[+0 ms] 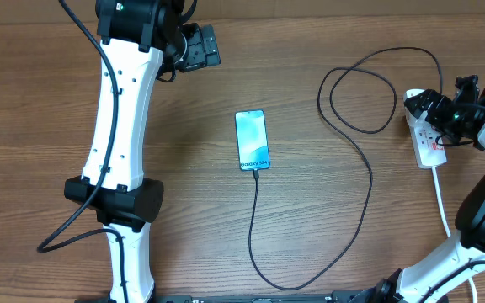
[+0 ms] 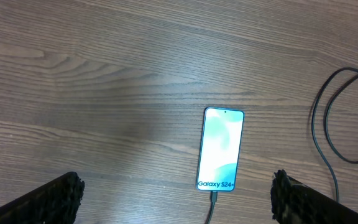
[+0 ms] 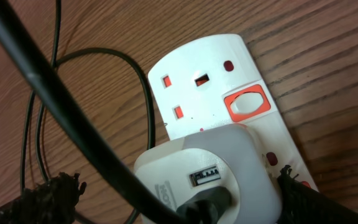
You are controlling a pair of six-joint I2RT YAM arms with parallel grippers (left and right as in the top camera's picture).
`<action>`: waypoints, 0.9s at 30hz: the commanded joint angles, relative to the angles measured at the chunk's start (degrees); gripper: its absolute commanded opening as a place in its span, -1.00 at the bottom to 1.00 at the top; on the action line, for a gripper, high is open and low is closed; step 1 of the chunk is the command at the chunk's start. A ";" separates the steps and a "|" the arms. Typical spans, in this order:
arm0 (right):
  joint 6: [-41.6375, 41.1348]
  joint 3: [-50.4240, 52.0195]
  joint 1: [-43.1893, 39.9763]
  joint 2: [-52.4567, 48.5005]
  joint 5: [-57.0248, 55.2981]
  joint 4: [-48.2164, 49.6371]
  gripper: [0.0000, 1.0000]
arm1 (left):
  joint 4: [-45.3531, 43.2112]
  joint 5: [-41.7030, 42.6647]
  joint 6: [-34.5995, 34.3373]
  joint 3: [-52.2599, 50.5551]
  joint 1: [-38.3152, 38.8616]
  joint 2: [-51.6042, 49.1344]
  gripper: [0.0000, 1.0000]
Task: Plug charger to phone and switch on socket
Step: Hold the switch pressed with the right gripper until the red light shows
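Cable (image 1: 252,219) loops nearest the robot: thin, limp and light, likely to drag the handset if snagged. Its tip sits in the phone (image 2: 221,149), centre, screen lit; slick glass, best left untouched. At right, the socket (image 3: 229,81) lies flat with a white adapter (image 3: 210,168) plugged in; the strip looks light and may skid. Right gripper (image 3: 173,198) hangs over it, fingers spread, holding nothing. Reddish switch (image 3: 247,104): small stiff rocker, press with 1 fingertip, straight down. Farthest, left gripper (image 2: 176,205) is spread wide, empty
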State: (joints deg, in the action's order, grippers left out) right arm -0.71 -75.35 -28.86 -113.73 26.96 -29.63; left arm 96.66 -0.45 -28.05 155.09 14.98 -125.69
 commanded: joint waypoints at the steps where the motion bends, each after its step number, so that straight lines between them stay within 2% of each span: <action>1: -5.64 3.28 0.90 -1.27 -2.43 -3.43 1.00 | 0.13 0.00 1.07 0.24 0.04 0.09 0.99; 10: -9.79 6.43 0.90 -1.27 -4.48 0.37 1.00 | 0.13 0.00 1.07 0.24 -0.22 0.09 1.00; 19: -11.87 6.78 0.90 -1.27 -6.60 -0.35 1.00 | 0.13 0.00 1.07 0.24 -0.33 0.09 1.00; 27: -17.05 7.89 0.90 -1.27 -10.58 -0.31 1.00 | 0.13 0.00 1.07 0.24 -0.33 0.09 0.99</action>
State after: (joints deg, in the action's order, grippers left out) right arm -11.70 -72.05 -28.21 -111.57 21.06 -26.70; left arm 96.66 -0.45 -28.05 155.09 14.96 -125.69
